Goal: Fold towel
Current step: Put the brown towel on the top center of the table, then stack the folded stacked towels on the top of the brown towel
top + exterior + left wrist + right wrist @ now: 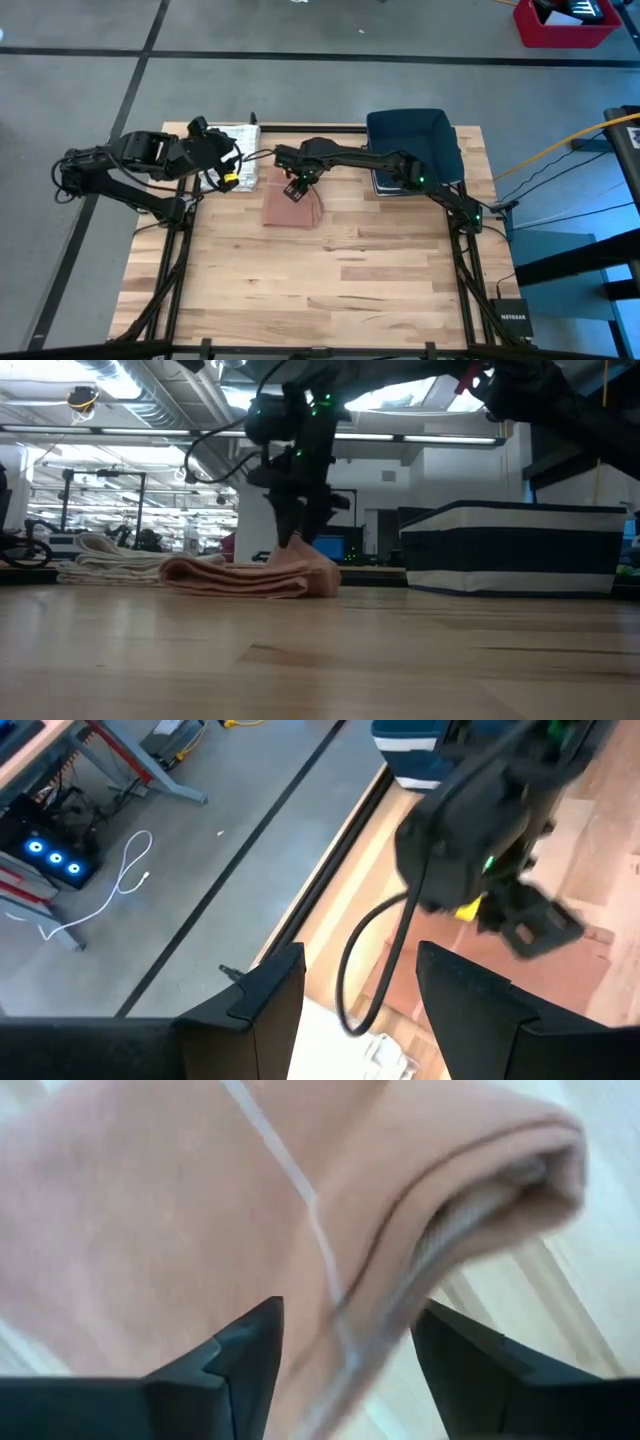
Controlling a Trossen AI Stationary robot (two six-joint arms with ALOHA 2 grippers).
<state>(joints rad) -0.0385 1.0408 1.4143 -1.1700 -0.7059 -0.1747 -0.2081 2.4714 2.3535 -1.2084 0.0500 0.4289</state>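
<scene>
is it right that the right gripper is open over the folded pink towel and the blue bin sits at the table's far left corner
Not quite. The right gripper is open over the folded pink towel, but the blue bin sits at the table's far right corner, not the left. The high view shows this; the far left corner holds a stack of white towels.

Cloth on wood
Soft, matt pink towel (293, 208) with a nubby weave; desk (330, 285) of smooth, lightly glossy wooden planks.
</scene>
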